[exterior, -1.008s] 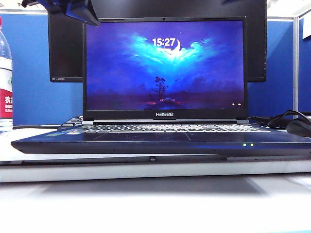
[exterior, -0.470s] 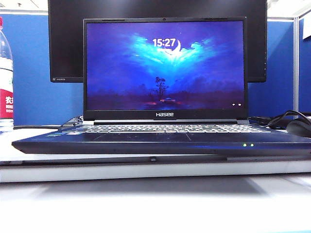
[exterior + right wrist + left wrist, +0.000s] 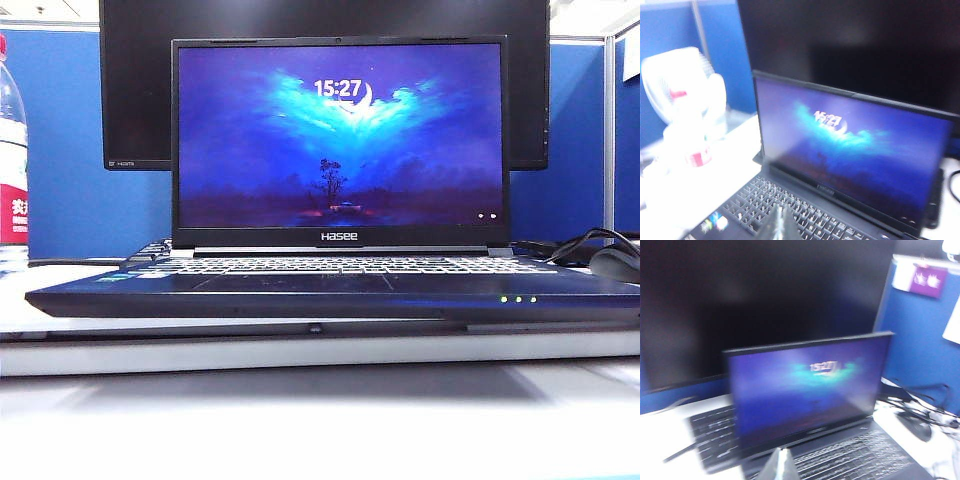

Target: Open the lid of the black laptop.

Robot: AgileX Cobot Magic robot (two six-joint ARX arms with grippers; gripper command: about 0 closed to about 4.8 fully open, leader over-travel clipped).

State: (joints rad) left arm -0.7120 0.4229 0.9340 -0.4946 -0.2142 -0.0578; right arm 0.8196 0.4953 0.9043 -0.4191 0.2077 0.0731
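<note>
Readable text, placed relative to the black laptop [image 3: 340, 200]: clock "15:27" in white near the top centre of the lit screen on the lid [image 3: 340, 140]; "Hasee" in white on the bezel just under the screen; small white marking, too small to read, on the lower left bezel of the monitor [image 3: 135, 90] behind the laptop; red label with white characters, not legible, on the bottle [image 3: 12, 170] left of the laptop; wrist views blurred, clock digits smeared; left gripper [image 3: 779, 465] and right gripper [image 3: 777, 225], above the keyboard, carry no lettering.
</note>
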